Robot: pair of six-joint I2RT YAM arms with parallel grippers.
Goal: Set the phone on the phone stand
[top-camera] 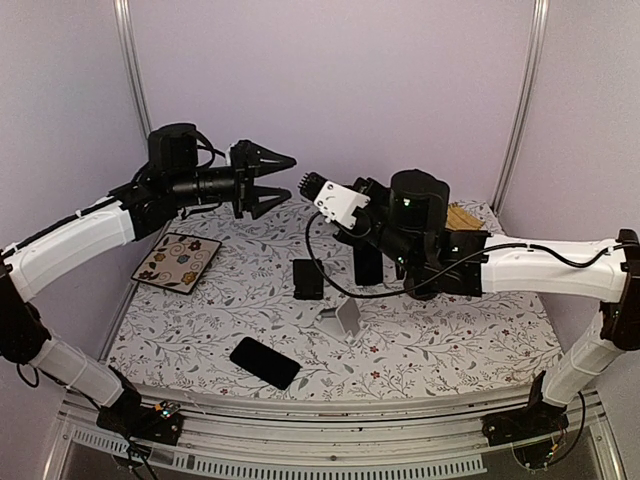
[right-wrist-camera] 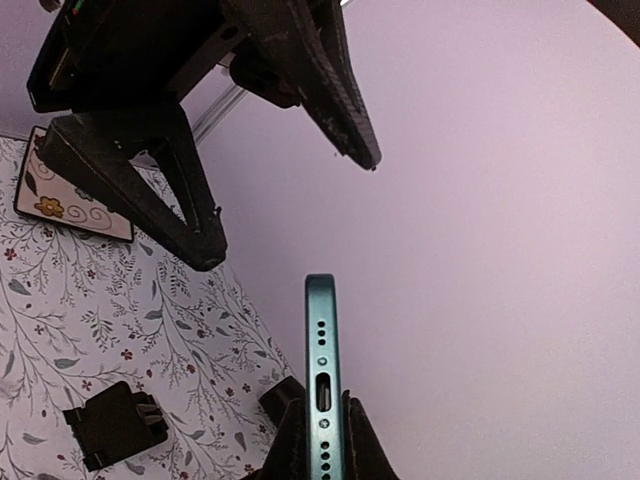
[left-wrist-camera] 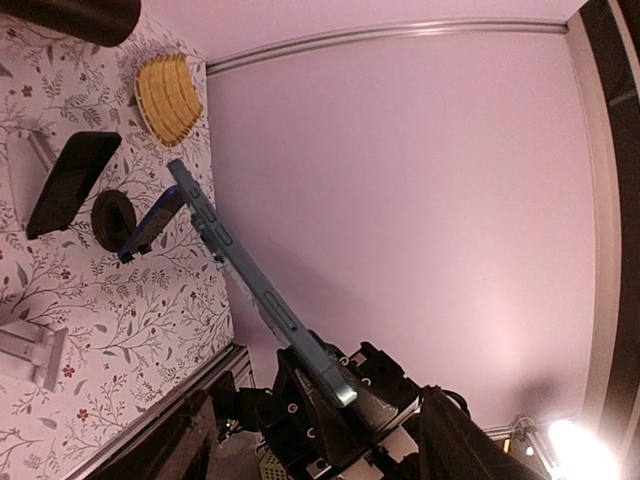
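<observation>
- the right hand (right-wrist-camera: 322,448) is clamped on the teal-edged phone (top-camera: 333,200), pinching it near the charging-port end; the phone is up in the air, well above the table (top-camera: 460,340), pointing toward the back wall
- the left hand (top-camera: 284,177) hangs just beside the phone's free end, fingers spread wide with nothing in them; i cannot tell whether the phone's tip is between them
- the silver stand (top-camera: 346,314) sits on the table below, near a black stand (top-camera: 308,278); a black phone (top-camera: 265,362) lies flat nearer the front, apart from both
- this looks like a pass or a carry, with the placing itself not yet begun
- the right fingers cover the end that should sit in the stand's lip, so a left-hand grip on the far end would likely help
- close on the flat faces, not the thin edges, and release only once the other grip is firm
- then lower slowly, port end first, back leaning on the slope, so the stand does not tip or slide
</observation>
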